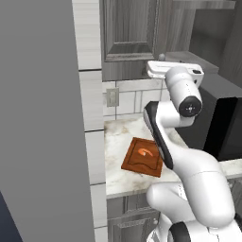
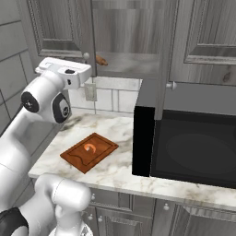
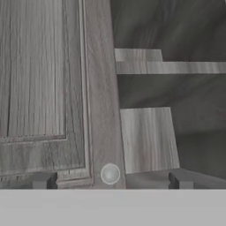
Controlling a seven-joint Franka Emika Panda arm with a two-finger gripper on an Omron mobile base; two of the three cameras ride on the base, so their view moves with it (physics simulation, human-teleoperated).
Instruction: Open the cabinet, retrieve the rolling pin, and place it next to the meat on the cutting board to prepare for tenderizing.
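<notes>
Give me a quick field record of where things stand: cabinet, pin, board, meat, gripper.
cabinet: right door swung open, left door closed, knob just ahead of the hand
rolling pin: brown end showing on the shelf inside
cutting board: flat on the marble counter, left of the black microwave; board at
meat: lying on the board
gripper: open, fingers straddling the knob, holding nothing
</notes>
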